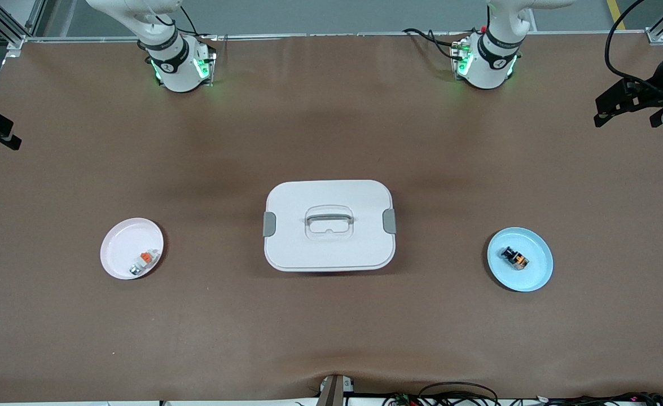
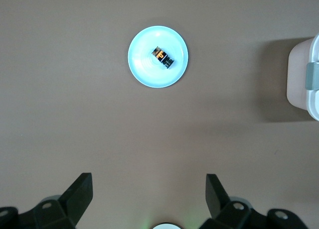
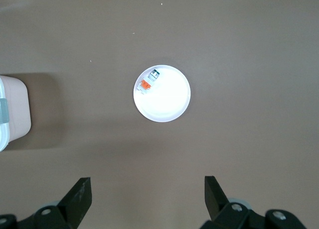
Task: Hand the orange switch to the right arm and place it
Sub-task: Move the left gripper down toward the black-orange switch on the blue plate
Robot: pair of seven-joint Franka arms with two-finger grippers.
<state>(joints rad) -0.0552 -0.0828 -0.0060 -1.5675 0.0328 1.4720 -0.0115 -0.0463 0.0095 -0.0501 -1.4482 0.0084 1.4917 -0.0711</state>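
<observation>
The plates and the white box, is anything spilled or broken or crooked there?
Nothing stands out. The orange switch lies on the blue plate, a small silver piece on the white plate, and the white box sits shut between them. Both grippers wait open above.

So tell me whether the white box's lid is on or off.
On. The lid sits flat on the white box, handle up, with grey latches at both ends.

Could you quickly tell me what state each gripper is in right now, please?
Left gripper: open, holding nothing, high over the blue plate with the orange switch.
Right gripper: open, holding nothing, high over the white plate.
</observation>
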